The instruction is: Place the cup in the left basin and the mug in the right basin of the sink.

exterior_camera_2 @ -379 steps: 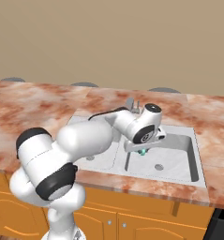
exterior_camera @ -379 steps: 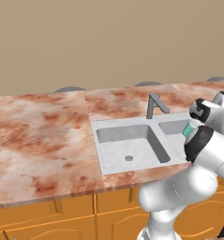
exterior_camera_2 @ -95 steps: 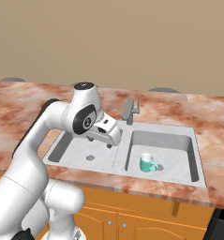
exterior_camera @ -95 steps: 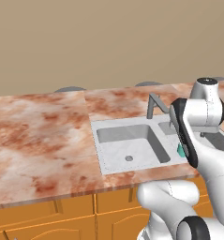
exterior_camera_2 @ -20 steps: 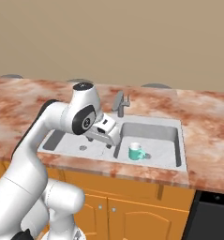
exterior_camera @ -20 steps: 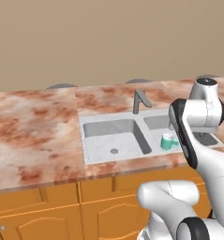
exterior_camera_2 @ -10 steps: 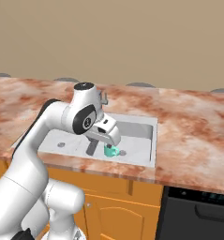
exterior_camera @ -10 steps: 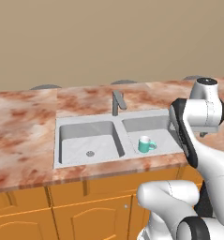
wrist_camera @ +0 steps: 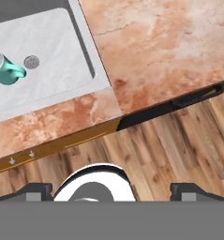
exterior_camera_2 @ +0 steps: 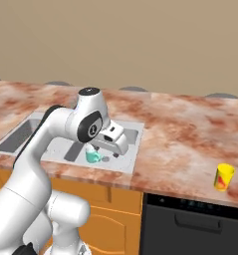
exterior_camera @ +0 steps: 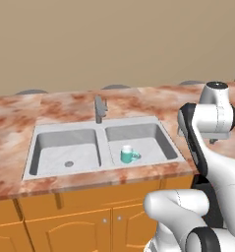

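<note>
The teal mug stands upright in the right basin of the sink; the left basin holds nothing. The mug shows partly behind my arm in the right base view, and the mug sits at the hand view's left edge. The yellow cup stands on the counter far to the right of the sink. My gripper hangs open over the floor just in front of the counter, near the sink's right end, well left of the cup. In the hand view the gripper has nothing between its wide-apart fingertips.
A grey faucet rises behind the divider. Marbled orange counter stretches from the sink to the cup. A black dishwasher front sits under the counter on the right, with wooden cabinets below the sink and wood floor in front.
The base has driven to the right, so the sink slid left in both base views and the yellow cup came into sight. The arm kept its pose; the mug stayed put.
</note>
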You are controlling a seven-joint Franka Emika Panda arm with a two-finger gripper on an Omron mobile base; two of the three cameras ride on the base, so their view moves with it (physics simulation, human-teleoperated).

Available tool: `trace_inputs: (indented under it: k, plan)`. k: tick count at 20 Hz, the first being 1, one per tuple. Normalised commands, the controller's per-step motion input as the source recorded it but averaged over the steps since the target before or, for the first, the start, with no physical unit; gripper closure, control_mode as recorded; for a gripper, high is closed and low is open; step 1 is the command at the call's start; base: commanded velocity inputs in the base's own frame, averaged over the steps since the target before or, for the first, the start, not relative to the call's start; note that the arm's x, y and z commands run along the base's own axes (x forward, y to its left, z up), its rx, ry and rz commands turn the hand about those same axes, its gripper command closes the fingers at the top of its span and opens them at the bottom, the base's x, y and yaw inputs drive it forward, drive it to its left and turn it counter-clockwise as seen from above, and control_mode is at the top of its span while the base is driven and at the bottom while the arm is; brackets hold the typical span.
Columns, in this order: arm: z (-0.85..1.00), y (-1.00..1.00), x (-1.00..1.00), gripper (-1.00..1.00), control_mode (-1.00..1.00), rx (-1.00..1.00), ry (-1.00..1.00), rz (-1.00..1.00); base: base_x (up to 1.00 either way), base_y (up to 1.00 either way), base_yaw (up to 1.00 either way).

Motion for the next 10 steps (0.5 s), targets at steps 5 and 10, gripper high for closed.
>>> trace_inputs:
  k: [5, 10]
  plan:
    - [0.0, 0.0, 0.0, -1.0, 1.0, 0.0, 0.0, 0.0, -0.26, -0.59, 0.02]
    - [0.0, 0.0, 0.0, -1.0, 1.0, 0.0, 0.0, 0.0, -0.39, -0.48, 0.03]
